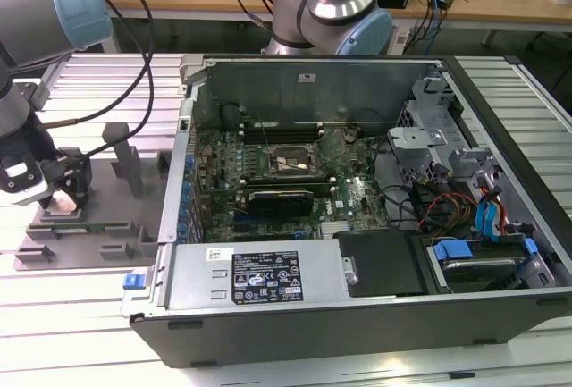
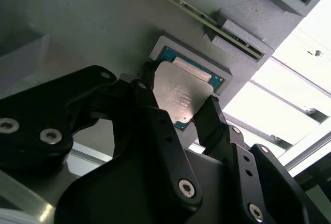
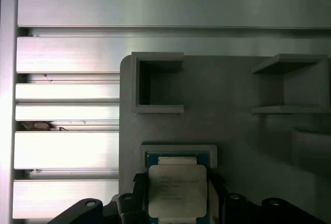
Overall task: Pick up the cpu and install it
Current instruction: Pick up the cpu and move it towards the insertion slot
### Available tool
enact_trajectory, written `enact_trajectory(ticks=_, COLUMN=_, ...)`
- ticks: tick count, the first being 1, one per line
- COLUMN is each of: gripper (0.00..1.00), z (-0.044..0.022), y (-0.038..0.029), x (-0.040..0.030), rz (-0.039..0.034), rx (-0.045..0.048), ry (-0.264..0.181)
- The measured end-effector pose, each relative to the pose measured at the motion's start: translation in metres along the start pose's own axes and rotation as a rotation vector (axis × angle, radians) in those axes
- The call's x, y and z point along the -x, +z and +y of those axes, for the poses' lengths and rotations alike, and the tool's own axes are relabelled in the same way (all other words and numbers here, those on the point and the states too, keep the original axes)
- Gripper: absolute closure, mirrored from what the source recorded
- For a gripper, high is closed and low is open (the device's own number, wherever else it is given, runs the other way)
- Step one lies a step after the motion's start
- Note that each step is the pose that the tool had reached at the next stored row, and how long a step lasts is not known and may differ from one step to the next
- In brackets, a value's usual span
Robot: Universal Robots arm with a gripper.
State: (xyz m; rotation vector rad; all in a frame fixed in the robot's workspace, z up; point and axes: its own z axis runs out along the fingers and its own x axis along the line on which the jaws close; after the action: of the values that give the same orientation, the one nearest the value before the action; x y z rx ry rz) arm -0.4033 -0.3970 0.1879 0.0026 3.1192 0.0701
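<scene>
One gripper, two fingers pinching one cpu at its sides, in grey tray recess.

The cpu has a silvery-white top plate with a teal rim. The gripper is black. The tray is matt grey. The table is silver with parallel grooves. The motherboard is green. The arm joint cap is light blue.
</scene>
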Motion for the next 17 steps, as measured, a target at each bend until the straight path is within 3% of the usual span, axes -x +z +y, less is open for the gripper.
enact_trajectory(ticks=3, gripper=0.45, z=0.0000, y=-0.0001, x=0.0000, rz=0.0000, rx=0.0000, ry=0.000)
enact_trajectory(ticks=5, gripper=0.45, z=0.0002, y=-0.0049, x=0.0001, rz=0.0001, rx=-0.0001, ry=0.000)
enact_trajectory(ticks=11, gripper=0.45, z=0.0017, y=-0.0330, x=0.0007, rz=0.0001, rx=-0.0001, ry=0.000)
enact_trajectory(ticks=14, gripper=0.45, z=0.0023, y=-0.0408, x=0.0009, rz=0.0000, rx=0.0000, ry=0.000)
enact_trajectory(ticks=17, gripper=0.45, z=0.0033, y=-0.0529, x=0.0011, rz=0.0001, rx=-0.0001, ry=0.000)
